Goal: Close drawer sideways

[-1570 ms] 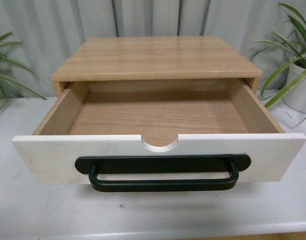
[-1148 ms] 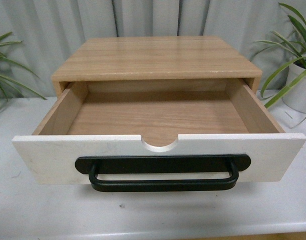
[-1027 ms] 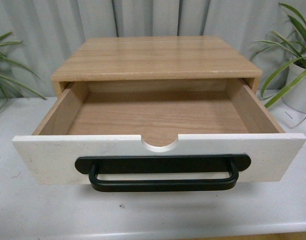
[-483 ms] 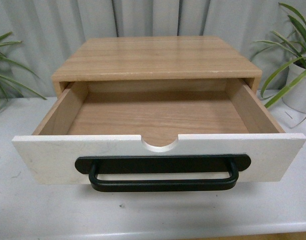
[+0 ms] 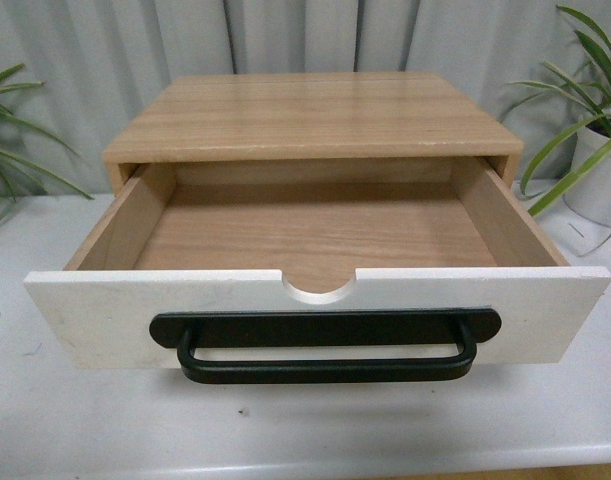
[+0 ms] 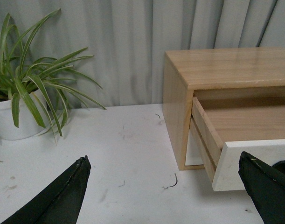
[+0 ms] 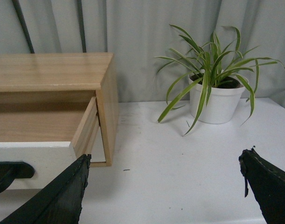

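The drawer (image 5: pixel 315 240) stands pulled far out of its light wood cabinet (image 5: pixel 310 115). Its white front panel (image 5: pixel 95 315) has a semicircular notch in the top edge and a long black bar handle (image 5: pixel 325 345); the inside is bare wood. Neither gripper shows in the front view. My left gripper (image 6: pixel 165 189) is open over the table, left of the cabinet; the drawer's white front corner (image 6: pixel 254 161) lies near one fingertip. My right gripper (image 7: pixel 163 186) is open over the table, right of the cabinet, near the drawer's other end (image 7: pixel 35 156).
A potted spider plant (image 5: pixel 595 130) stands right of the cabinet and shows in the right wrist view (image 7: pixel 217 93). Another plant (image 5: pixel 5 150) stands at the left and shows in the left wrist view (image 6: pixel 21 93). The white table's front edge (image 5: pixel 305 465) runs close below the handle. Grey curtain behind.
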### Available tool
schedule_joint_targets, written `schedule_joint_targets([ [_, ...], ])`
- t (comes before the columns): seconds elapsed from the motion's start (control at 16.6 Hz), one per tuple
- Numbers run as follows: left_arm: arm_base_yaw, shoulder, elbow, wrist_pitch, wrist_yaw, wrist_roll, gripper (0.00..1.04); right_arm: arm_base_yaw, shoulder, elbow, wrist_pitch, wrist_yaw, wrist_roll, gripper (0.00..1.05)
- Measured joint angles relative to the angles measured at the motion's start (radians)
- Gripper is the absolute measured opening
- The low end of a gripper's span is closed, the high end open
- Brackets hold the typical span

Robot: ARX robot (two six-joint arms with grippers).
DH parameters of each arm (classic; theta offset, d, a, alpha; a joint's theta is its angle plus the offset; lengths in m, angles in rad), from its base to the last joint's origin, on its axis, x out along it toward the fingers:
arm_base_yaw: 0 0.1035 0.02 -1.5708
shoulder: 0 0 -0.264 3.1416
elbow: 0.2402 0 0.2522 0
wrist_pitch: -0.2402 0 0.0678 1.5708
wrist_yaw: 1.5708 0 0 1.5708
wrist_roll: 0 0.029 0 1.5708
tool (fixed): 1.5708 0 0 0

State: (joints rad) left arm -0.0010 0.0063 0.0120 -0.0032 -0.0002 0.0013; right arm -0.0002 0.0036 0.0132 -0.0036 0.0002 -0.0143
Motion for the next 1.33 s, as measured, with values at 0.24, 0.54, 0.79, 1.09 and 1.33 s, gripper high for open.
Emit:
schedule_joint_targets([
  [0.24,0.0,0.0,0.0,0.0,0.0,0.0,0.98,0.0,0.0,0.0,0.0,0.0,0.0,0.98],
  [0.54,-0.168,0.197,0.128,-0.266,-0.362,-0.202,0.98,0.012,0.217,0.061,-0.037,0.224,0.216,0.98],
  [0.79,-0.09,0.363,0.176,-0.011,-0.368,-0.223,0.98,-0.044,0.544,0.171,0.315,0.107,0.192,0.98],
  [1.09,-0.275,0.793,0.409,0.161,-0.178,0.398,0.98,0.083,0.879,0.454,0.33,-0.089,-0.4,0.98],
  [1.33,-0.318,0.827,0.433,0.114,-0.168,0.549,0.98,0.095,0.903,0.484,0.289,-0.111,-0.563,0.98],
])
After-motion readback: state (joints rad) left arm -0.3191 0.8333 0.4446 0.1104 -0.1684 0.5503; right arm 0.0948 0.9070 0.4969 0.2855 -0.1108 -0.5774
